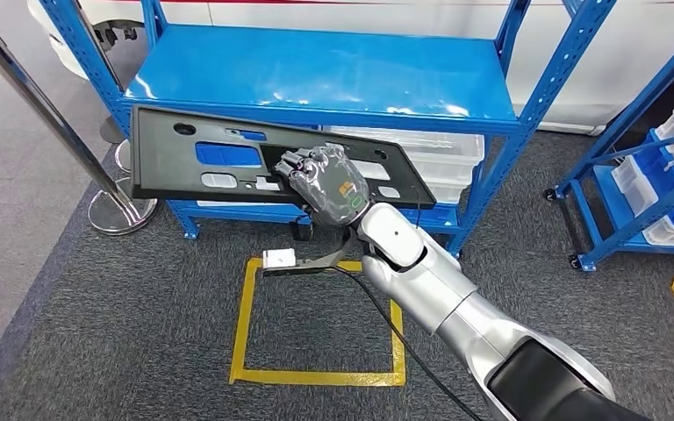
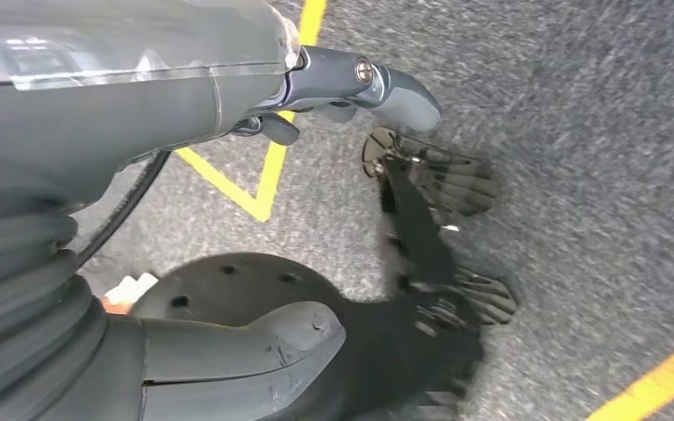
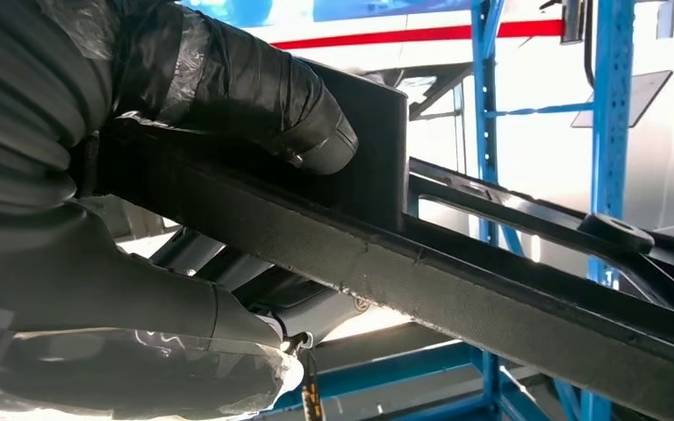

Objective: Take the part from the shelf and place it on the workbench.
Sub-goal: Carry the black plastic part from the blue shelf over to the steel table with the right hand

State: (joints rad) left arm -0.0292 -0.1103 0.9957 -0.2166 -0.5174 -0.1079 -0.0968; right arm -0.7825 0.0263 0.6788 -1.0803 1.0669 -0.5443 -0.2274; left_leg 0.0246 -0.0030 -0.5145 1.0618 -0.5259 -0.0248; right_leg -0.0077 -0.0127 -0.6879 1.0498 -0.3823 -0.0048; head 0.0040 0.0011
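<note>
The right hand (image 1: 326, 181) grips the part (image 1: 228, 158), a long flat black panel with several cut-out windows. The hand closes over the near edge of the panel, a little right of its middle. In the right wrist view the thumb (image 3: 254, 96), wrapped in black tape, presses on one face of the panel's edge (image 3: 456, 281), and the fingers (image 3: 140, 289) press on the other face. The panel is in the air in front of the blue shelf (image 1: 316, 74); its left end is tilted higher, and it crosses the front rim of the shelf board. Through one window the blue of the shelf is seen. No writing or label on the panel can be read.

The left hand (image 2: 351, 92) hangs over grey carpet, near a yellow tape line (image 2: 254, 180). Its fingers are a little bent and hold nothing.

On the floor in front of the shelf a yellow tape square (image 1: 316, 329) is marked. At the left stands a metal post (image 1: 53, 123) on a round base. Clear plastic bins (image 1: 448, 158) sit on the lower level of the shelf.
</note>
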